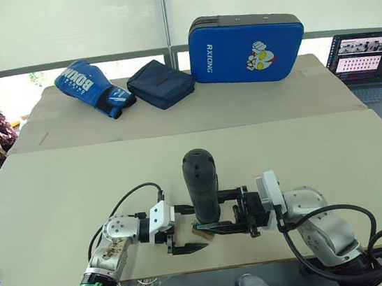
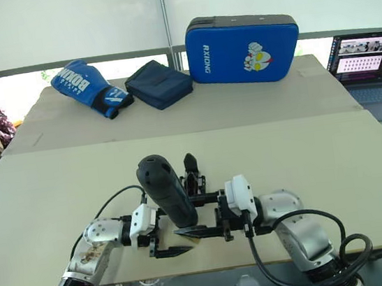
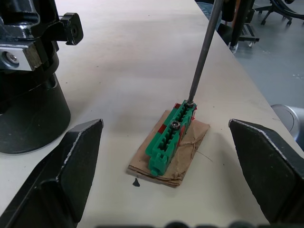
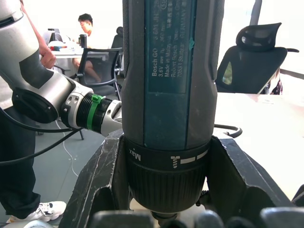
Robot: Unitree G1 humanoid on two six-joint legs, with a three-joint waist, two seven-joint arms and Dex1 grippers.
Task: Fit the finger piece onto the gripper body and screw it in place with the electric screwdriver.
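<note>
My right gripper is shut on the electric screwdriver, a dark grey cylinder held upright near the table's front edge; its fingers clamp the collar. The thin bit points down, its tip on a screw at one end of a small green-and-tan block. My left gripper is open, its fingers standing either side of that block without touching it. The gripper body, black with a round base, stands just behind the screwdriver. The finger piece is on the gripper body.
At the table's far side lie a blue boxing glove, a navy pouch and a blue kick pad. A laptop sits at the right. The table's front edge runs just below both grippers. A person sits in the background.
</note>
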